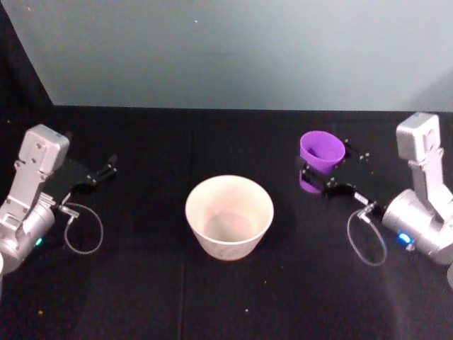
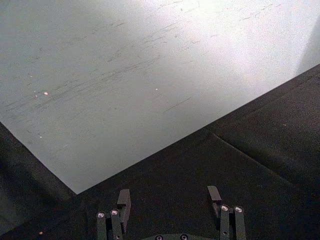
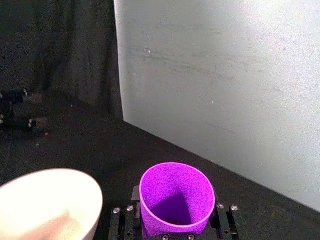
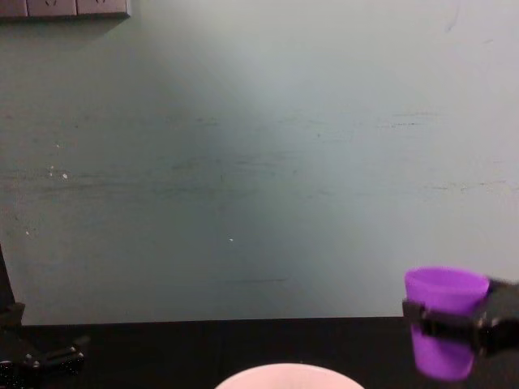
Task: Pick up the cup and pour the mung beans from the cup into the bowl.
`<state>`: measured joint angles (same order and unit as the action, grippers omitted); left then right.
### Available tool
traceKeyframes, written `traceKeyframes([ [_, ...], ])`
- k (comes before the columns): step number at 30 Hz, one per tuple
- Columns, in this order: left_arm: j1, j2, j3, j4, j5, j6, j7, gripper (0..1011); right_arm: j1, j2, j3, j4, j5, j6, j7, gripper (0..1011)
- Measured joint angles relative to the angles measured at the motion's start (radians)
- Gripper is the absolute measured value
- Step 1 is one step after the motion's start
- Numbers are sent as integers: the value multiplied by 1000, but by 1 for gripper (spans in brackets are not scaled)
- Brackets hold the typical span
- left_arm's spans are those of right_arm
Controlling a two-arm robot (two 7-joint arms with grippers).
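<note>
So the right gripper pinches the purple cup around its mid-wall, to the right of the bowl and apart from it. It's smooth plastic, probably light and slippery, so gripping mid-wall makes sense. The left gripper sits spread, parked far left. Can just make out what are most likely mung beans in the cup.

Upright purple cup right of wide, pale bowl

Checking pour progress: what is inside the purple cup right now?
The cup, held by the right gripper, shows bare purple inner wall down to a dark layer, most likely the mung beans, at the bottom. The cup's near wall hides the closest part of the bottom.
</note>
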<state>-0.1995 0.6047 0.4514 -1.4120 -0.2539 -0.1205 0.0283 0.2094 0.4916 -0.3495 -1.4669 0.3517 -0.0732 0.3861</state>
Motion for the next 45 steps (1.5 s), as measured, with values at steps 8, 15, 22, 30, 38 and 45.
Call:
traceKeyframes([
  [8,0,0,0,0,0,0,0,1000,-12,41,63,-160,33,138,6,746],
  [15,0,0,0,0,0,0,0,1000,-15,52,87,-227,42,181,6,746],
  [22,0,0,0,0,0,0,0,1000,-15,50,89,-237,43,192,2,746],
  [30,0,0,0,0,0,0,0,1000,-15,50,88,-233,42,188,2,746],
  [38,0,0,0,0,0,0,0,1000,-15,50,87,-230,42,185,2,746],
  [45,0,0,0,0,0,0,0,1000,-15,50,87,-229,41,184,3,746],
])
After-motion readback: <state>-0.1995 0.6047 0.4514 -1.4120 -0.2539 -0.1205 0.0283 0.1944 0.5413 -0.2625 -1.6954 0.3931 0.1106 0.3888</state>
